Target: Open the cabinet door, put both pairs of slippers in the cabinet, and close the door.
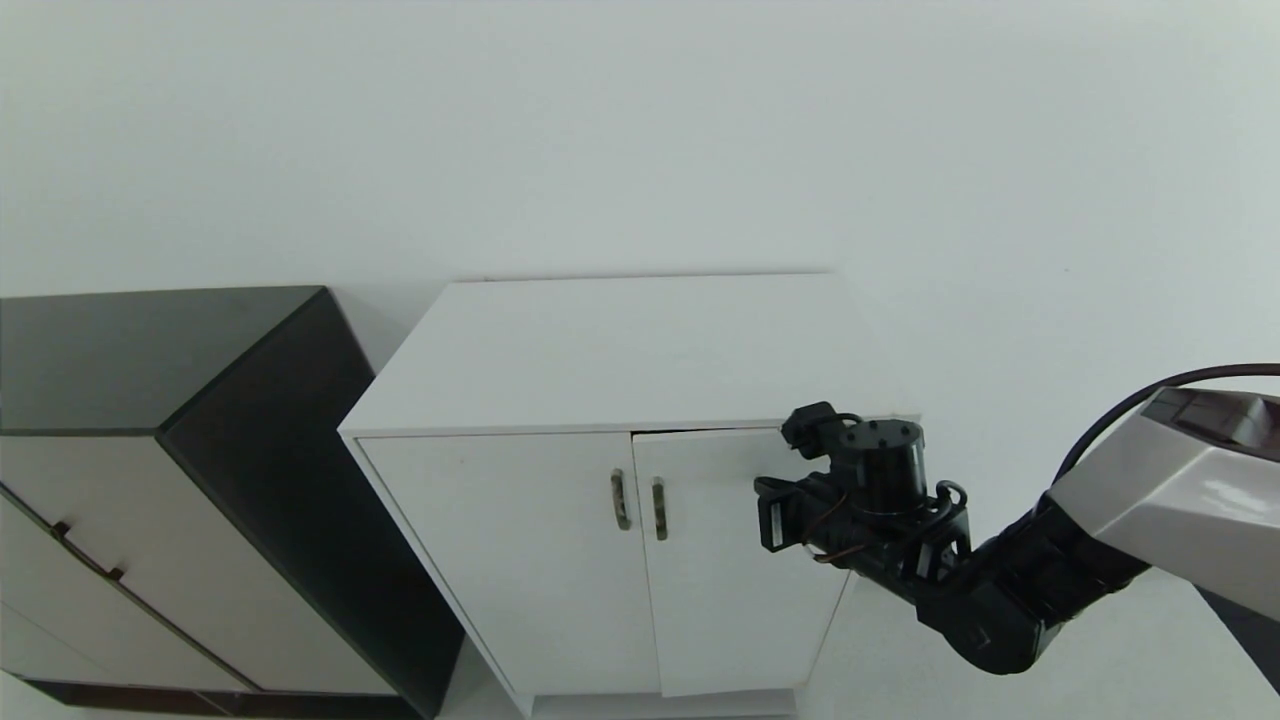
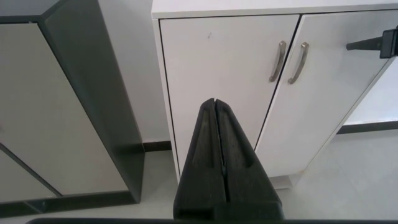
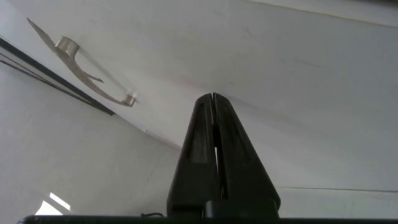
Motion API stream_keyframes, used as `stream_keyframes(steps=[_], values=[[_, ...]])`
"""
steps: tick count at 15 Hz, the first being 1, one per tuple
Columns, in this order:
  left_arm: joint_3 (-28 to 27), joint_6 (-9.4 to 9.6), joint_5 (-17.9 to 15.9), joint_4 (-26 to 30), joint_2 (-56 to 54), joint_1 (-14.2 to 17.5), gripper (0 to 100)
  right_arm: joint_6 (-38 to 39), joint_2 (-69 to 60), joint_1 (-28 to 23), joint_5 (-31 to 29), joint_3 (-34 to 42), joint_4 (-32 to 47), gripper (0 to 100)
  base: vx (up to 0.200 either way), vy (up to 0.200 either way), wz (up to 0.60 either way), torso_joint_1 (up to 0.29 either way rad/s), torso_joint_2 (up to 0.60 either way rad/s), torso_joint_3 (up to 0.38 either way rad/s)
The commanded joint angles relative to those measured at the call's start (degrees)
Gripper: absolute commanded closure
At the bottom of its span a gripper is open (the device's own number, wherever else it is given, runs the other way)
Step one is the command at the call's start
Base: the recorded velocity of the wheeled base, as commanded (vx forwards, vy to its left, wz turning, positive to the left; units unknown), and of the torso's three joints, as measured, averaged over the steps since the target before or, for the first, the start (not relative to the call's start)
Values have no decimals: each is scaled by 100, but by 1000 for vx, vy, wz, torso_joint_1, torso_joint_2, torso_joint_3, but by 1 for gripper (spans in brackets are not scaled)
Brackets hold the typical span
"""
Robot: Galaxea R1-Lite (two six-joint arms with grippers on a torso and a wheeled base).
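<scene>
Although its left door [image 1: 510, 560] sits flush, the white cabinet [image 1: 620, 350] has its right door [image 1: 720, 600] slightly ajar, with a thin dark gap along that door's top edge. Both doors are plain white panels. The left handle [image 1: 620, 499] and right handle [image 1: 659, 508], slim upright metal bars, stand near each other on either side of the centre seam. The cabinet has a flat white top and stands on the floor against the wall.

The right tool [image 3: 214, 98] is squeezed to a narrow slit and holds nothing. It hangs close before the right door's face, on the outer side of the right handle; whether it touches the panel I cannot tell. The left tool [image 2: 214, 102] is likewise pressed narrow and holds nothing, pointing toward the lower part of the left door, apart from it.

Just beside the cabinet, on the robot's left, stands a dark cabinet [image 1: 250, 450] with a black top and side and pale fronts. The wall [image 1: 640, 130] is plain pale grey and the floor [image 2: 348, 180] is pale, with a dark skirting strip [image 2: 367, 127] where they meet.
</scene>
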Motion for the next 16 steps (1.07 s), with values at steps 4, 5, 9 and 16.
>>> stream_keyframes(steps=[4, 5, 9, 16], values=[[0, 0, 1, 1, -1, 1, 100, -1, 166, -86, -8, -144, -2, 100, 0, 0, 0, 0, 0, 0], [0, 0, 1, 1, -1, 1, 100, -1, 183, -122, -8, -188, -2, 100, 0, 0, 0, 0, 0, 0], [0, 0, 1, 1, -1, 1, 100, -1, 192, -148, -8, -188, -2, 100, 0, 0, 0, 0, 0, 0], [0, -9, 1, 1, -1, 1, 100, -9, -924, -148, -148, 929, -222, 100, 0, 0, 0, 0, 0, 0]])
